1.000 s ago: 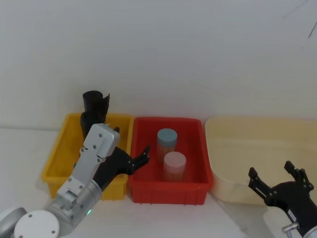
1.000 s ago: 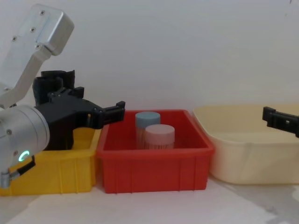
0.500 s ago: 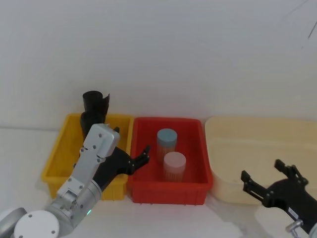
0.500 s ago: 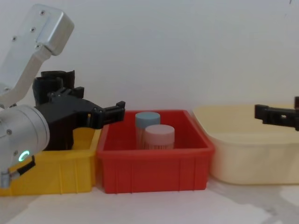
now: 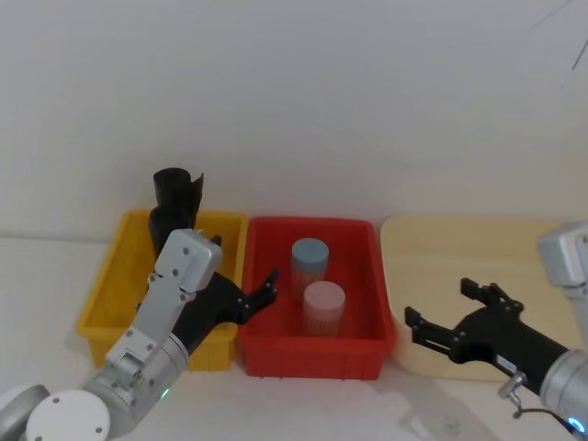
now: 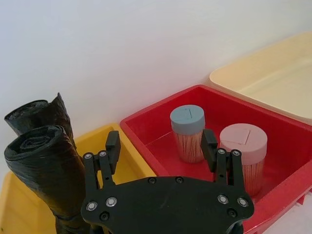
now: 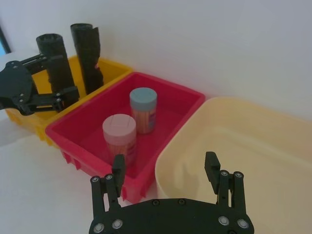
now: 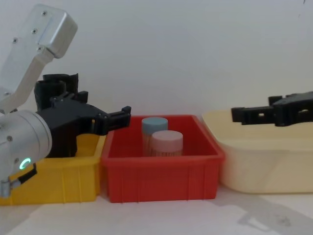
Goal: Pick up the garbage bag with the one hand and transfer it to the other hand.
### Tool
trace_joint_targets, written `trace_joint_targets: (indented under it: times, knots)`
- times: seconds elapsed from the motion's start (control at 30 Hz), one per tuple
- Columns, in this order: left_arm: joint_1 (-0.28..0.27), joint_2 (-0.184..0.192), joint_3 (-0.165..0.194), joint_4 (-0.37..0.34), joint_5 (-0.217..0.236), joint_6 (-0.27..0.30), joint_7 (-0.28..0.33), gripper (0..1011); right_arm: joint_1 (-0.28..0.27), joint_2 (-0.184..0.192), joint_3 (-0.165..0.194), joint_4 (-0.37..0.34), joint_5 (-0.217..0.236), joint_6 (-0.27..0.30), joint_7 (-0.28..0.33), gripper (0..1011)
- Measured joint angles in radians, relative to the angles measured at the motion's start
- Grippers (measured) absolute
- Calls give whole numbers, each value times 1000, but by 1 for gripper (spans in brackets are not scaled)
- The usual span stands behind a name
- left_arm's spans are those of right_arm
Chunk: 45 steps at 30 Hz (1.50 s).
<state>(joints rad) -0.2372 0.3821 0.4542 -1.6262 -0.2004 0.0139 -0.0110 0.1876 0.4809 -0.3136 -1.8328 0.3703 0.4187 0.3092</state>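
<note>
Two black rolled garbage bags (image 6: 44, 180) stand upright in the yellow bin (image 5: 110, 285), against its back wall; they also show in the head view (image 5: 177, 197) and the right wrist view (image 7: 56, 63). My left gripper (image 6: 161, 141), on the arm with the green-cyan ring, is open and empty. It hovers over the edge between the yellow and red bins (image 5: 243, 268), just right of the bags (image 8: 105, 111). My right gripper (image 5: 439, 303) is open and empty above the cream bin's left side (image 8: 254, 108), pointing toward the red bin (image 7: 165, 161).
The red bin (image 5: 266, 358) in the middle holds a blue-lidded jar (image 5: 310, 257) and a pink-lidded jar (image 5: 323, 308). A wide cream bin (image 5: 478, 239) sits at the right. A white wall rises close behind all three bins.
My right gripper has moved left and forward over the cream bin, toward the red bin. The left arm and the bags have not moved.
</note>
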Motion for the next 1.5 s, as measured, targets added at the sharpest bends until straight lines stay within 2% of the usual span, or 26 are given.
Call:
trace_joint_targets:
  times: [0.37,0.8,1.5]
  knots:
    - [0,0,0,0,0,0,0,1000,140,-32,-95,113,-23,51,49,1002]
    - [0,0,0,0,0,0,0,1000,259,-94,-181,246,-54,47,94,1002]
    - [0,0,0,0,0,0,0,1000,359,-178,-267,408,-77,13,146,1002]
